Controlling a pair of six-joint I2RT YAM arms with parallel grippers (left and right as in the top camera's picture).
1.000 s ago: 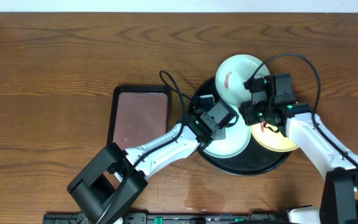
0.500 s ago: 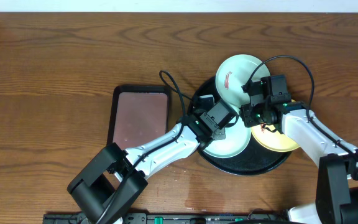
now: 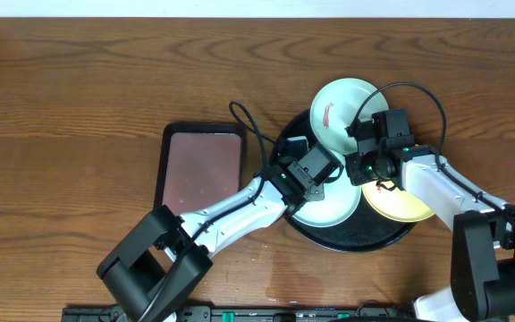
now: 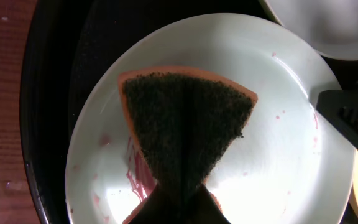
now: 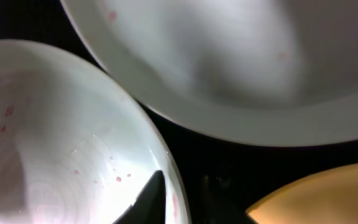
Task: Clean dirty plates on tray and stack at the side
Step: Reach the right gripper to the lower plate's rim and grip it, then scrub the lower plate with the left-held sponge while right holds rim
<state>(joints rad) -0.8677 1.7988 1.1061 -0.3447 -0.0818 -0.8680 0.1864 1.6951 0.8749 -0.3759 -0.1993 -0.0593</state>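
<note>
On the round black tray [image 3: 392, 234] lie three plates. The near mint-blue plate [image 3: 340, 207] carries pink-red smears [image 4: 135, 177]. My left gripper [image 3: 316, 177] is shut on a folded sponge [image 4: 185, 121], dark scrub side up with an orange edge, pressed onto this plate [image 4: 278, 162]. My right gripper [image 3: 362, 170] is closing on the same plate's right rim [image 5: 169, 162], with one dark finger [image 5: 151, 199] inside the rim. The far mint-blue plate [image 3: 338, 107] shows a red streak. The yellow plate [image 3: 405, 204] sits at the right, partly under my right arm.
A rectangular black-rimmed maroon tray [image 3: 202, 168] lies left of the round tray, with my left arm crossing its near corner. Bare brown wood tabletop [image 3: 79, 98] stretches to the left and the back. A black cable [image 3: 418, 89] arcs over the far plate.
The right gripper has lowered onto the near mint-blue plate's rim and its jaws have narrowed. The left gripper and the sponge have stayed in place.
</note>
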